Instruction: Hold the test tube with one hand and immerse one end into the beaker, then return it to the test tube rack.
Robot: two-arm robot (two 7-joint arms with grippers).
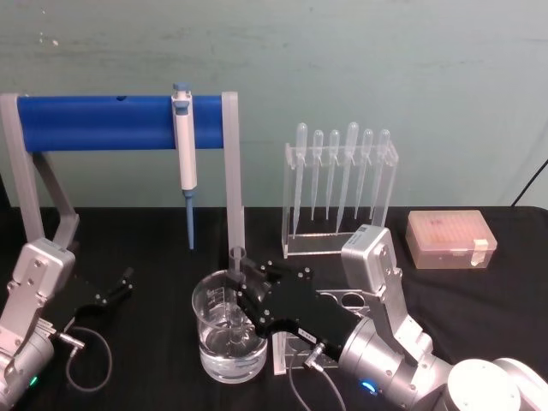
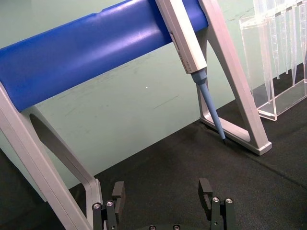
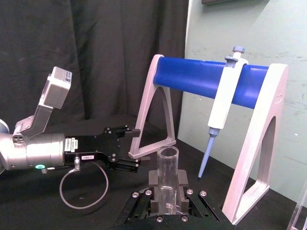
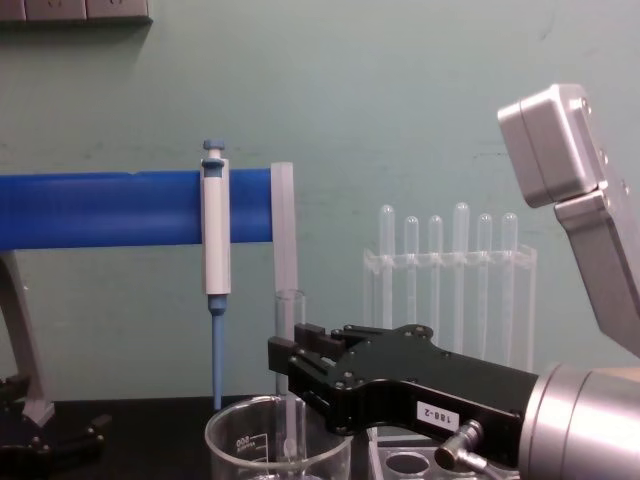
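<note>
Test tube (image 3: 168, 165), clamped in right gripper (image 3: 167, 190) fingers, seemingly inside beaker (image 1: 211, 344); left fingers (image 2: 205, 190) spread.

The test tube (image 3: 168, 177) and beaker (image 1: 208, 341) are clear, shiny glass. The table cover (image 2: 182, 158) is black cloth (dull, a bit fuzzy). The blue bar (image 2: 96, 48) looks smooth and glossy.

Far left: stand (image 1: 94, 122) with blue bar on grey legs. Hung on bar by right leg: white and blue pipettor (image 1: 184, 154), tip down. Far centre-right: clear rack (image 1: 318, 246) holding six plastic pipettes (image 1: 352, 158), bulbs up. Right of rack: pale orange lidded box (image 1: 450, 240). Underneath all: black table cover (image 1: 145, 244). Behind: green wall (image 1: 360, 60).
</note>
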